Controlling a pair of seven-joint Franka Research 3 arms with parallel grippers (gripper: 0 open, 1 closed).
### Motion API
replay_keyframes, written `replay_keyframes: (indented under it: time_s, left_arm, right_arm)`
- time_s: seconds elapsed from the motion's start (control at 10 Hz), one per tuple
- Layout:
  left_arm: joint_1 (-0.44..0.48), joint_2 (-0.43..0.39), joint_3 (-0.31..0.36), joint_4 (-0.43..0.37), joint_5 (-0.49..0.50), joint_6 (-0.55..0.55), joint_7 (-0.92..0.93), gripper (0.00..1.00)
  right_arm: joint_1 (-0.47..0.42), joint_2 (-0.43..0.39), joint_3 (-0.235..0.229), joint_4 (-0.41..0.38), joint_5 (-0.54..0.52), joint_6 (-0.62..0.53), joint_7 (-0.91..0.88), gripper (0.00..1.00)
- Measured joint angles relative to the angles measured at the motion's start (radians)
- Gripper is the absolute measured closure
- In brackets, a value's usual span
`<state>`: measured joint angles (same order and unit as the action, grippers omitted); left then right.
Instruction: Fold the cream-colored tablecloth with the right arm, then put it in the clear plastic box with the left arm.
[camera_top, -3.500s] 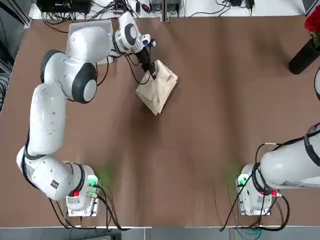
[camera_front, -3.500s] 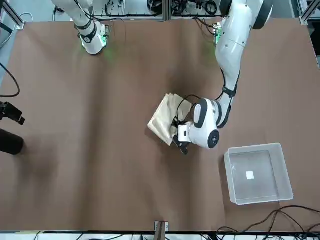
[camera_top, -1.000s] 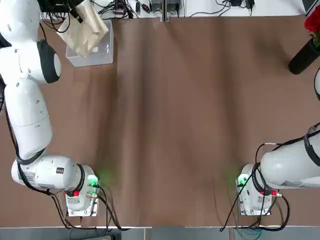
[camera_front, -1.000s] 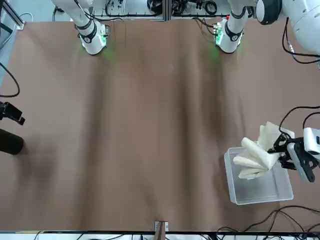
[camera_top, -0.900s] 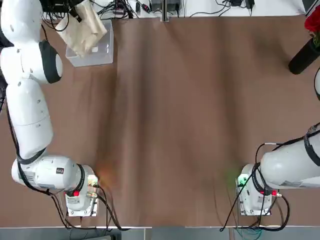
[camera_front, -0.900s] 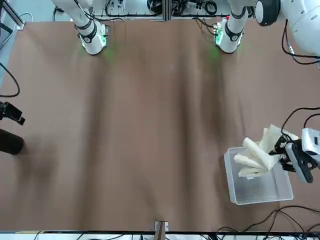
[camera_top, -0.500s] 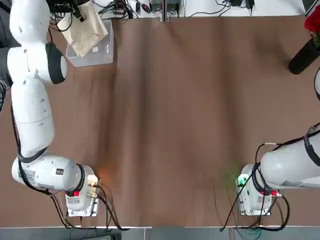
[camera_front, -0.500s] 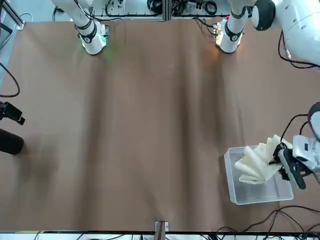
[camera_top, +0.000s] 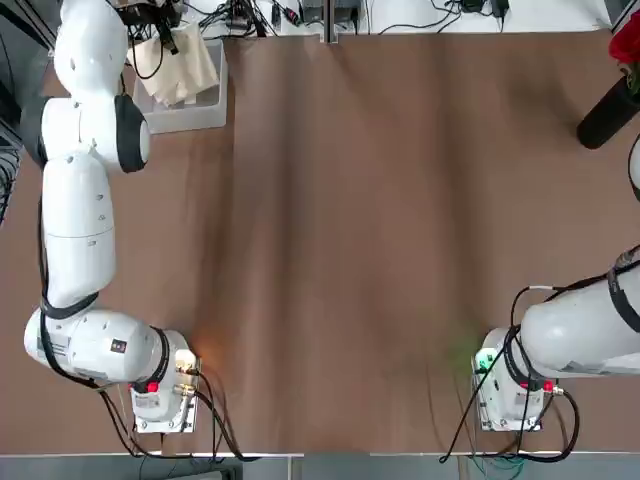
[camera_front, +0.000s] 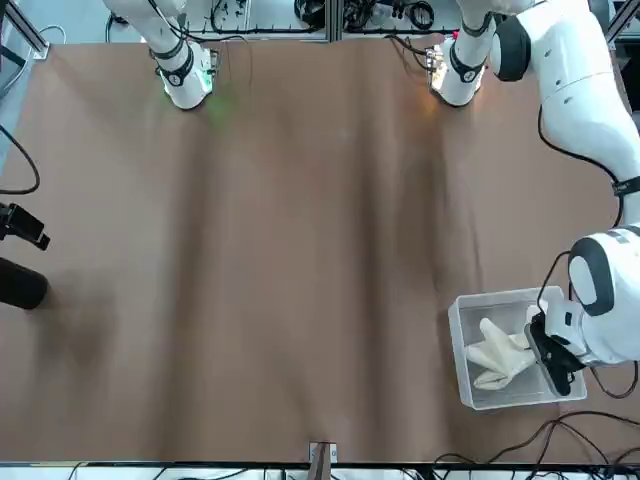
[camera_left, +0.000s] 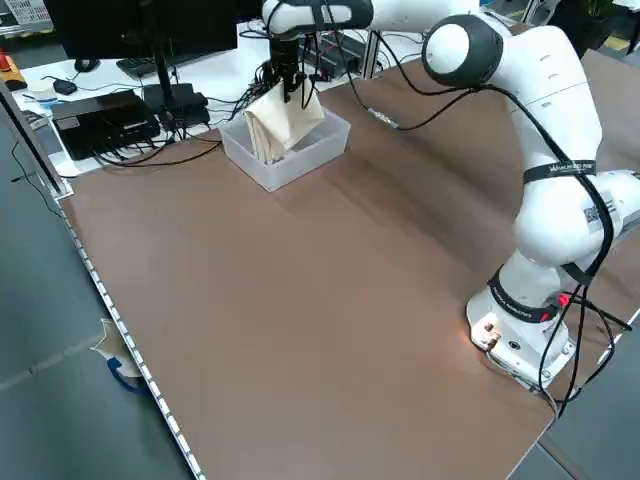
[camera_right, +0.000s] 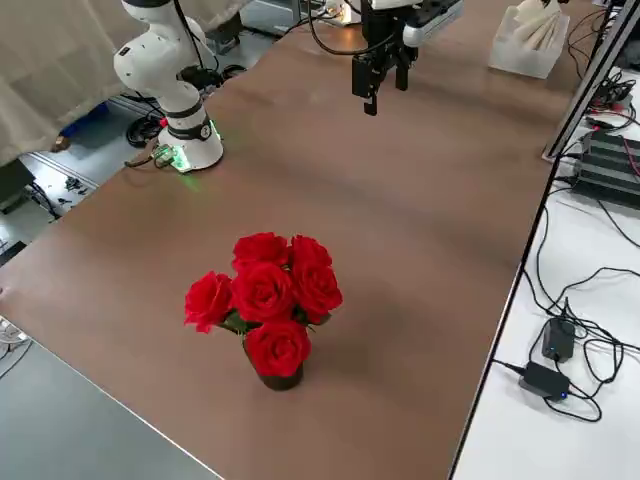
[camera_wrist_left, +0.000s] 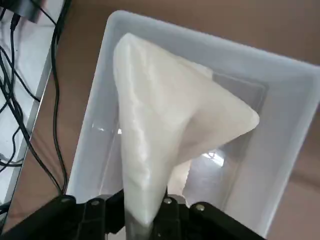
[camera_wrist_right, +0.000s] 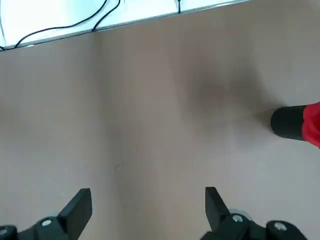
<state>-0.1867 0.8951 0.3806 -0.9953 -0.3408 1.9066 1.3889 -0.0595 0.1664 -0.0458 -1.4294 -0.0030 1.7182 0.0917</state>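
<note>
Cream-colored tablecloth (camera_wrist_left: 165, 135), a pale soft fabric bundle gathered into a loose cone, hangs from the left gripper (camera_wrist_left: 147, 220), whose black fingers are pinched nearly shut on the cloth's narrow end. The bundle's wide lower part sits inside the clear plastic box (camera_wrist_left: 280, 165), a small square translucent bin with thin whitish walls, while its gripped end rises above the rim. In the front view the cloth (camera_front: 497, 353) lies within the box (camera_front: 462, 340) just beside the left gripper (camera_front: 547, 362), which stands over the box's wall on that arm's side. The left side view shows the cloth (camera_left: 278, 122) standing tilted in the box (camera_left: 300, 165) beneath the gripper (camera_left: 288, 85). The box rests at the far corner of the brown table (camera_top: 400, 250) on the robot's left.

Right gripper (camera_wrist_right: 148, 212) hovers well apart over bare table, its two black fingers spread wide with nothing between them; the right side view shows it (camera_right: 378, 85) pointing down above the table surface. A bunch of red roses in a dark vase (camera_right: 265, 305) stands near the table's edge on the robot's right.

Compared with one second earlier, the cloth has dropped from above the box rim down into the box, and the left arm has reached farther over it.
</note>
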Motion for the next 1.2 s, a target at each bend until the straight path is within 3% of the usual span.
replay_keyframes:
  time_s: [0.5,0.6,1.0,1.1,1.2]
  left_arm:
    - [-0.017,0.023,-0.001,0.0,0.059,0.038,-0.001,0.83]
    - [-0.023,0.024,-0.009,0.001,0.059,0.059,-0.025,0.72]
    - [-0.038,-0.027,-0.043,0.022,0.059,0.043,-0.257,0.1]
    - [-0.036,-0.057,-0.046,0.02,0.059,0.015,-0.336,0.0]
    - [-0.035,-0.092,-0.049,0.016,0.059,-0.016,-0.446,0.0]
  right_arm:
    - [0.0,0.0,0.0,0.0,0.0,0.0,0.0,0.0]
    - [0.0,0.0,0.0,0.0,0.0,0.0,0.0,0.0]
    - [0.0,0.0,0.0,0.0,0.0,0.0,0.0,0.0]
    - [0.0,0.0,0.0,0.001,0.0,0.0,0.0,0.0]
    - [0.0,0.0,0.0,0.001,0.0,0.0,0.0,0.0]
